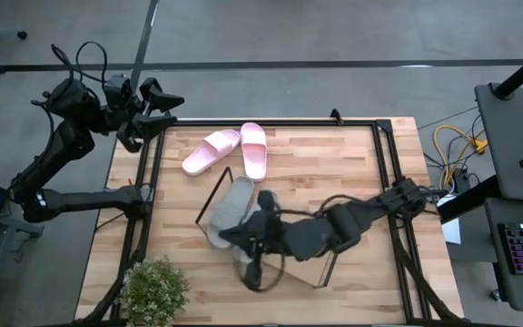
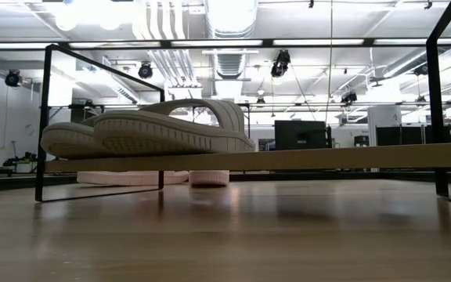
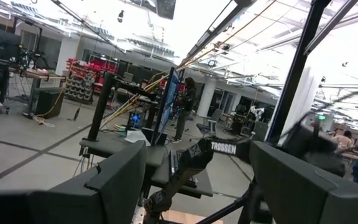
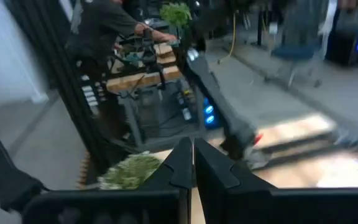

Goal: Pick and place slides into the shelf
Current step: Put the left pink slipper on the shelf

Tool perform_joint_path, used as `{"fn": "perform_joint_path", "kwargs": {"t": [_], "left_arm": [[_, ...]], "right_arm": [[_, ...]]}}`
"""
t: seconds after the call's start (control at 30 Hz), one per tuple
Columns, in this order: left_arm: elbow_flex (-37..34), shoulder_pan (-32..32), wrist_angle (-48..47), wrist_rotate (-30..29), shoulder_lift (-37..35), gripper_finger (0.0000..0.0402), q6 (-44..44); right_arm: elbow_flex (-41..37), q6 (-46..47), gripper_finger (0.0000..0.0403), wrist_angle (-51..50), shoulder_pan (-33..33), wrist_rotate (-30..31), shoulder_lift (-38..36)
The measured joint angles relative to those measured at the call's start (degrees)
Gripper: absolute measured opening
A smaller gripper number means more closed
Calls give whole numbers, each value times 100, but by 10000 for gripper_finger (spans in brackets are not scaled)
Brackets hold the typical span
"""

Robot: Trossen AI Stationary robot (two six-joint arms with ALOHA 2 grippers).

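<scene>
Your closed, empty right gripper (image 1: 243, 243) should take a soft, light pink slide (image 1: 253, 148) by its ribbed strap.

Both arms (image 1: 71, 173) are matte black, built of chunky jointed links with thin black cables looping off them behind the jaws. The left fingers (image 3: 120, 180) are broad, flat, dark slabs. The right fingers (image 4: 182, 165) are dark wedges with narrow tips.
</scene>
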Motion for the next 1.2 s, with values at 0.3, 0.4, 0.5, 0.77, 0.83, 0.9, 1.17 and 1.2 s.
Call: {"fn": "perform_joint_path", "kwargs": {"t": [0.3,0.4,0.5,0.77,0.83,0.9,1.17,1.2], "left_arm": [[-15,-2,-13,-3,149,272,-2],[-15,0,-5,-6,188,272,-2],[-15,-1,-4,-6,187,272,42],[-17,-1,-3,-151,167,272,516],[-17,0,-3,-164,174,272,622],[-28,-2,-11,-164,180,272,769],[-28,-2,-5,-168,481,272,946],[-28,-2,-7,-177,547,272,946]], "right_arm": [[-225,-1333,8,-358,-166,-387,-834],[-704,-1325,8,-448,-256,-677,-1310],[-1365,-1253,8,-423,-433,-977,-1775],[-3994,-1730,8,1542,-619,-1055,-3412],[-4747,-1744,8,2062,-619,-1055,-3937],[-5465,-1611,8,2342,-658,-1051,-4436],[-7588,-1401,9,3224,-1298,-965,-5677],[-7768,-1400,9,3247,-1467,-969,-5794]]}}
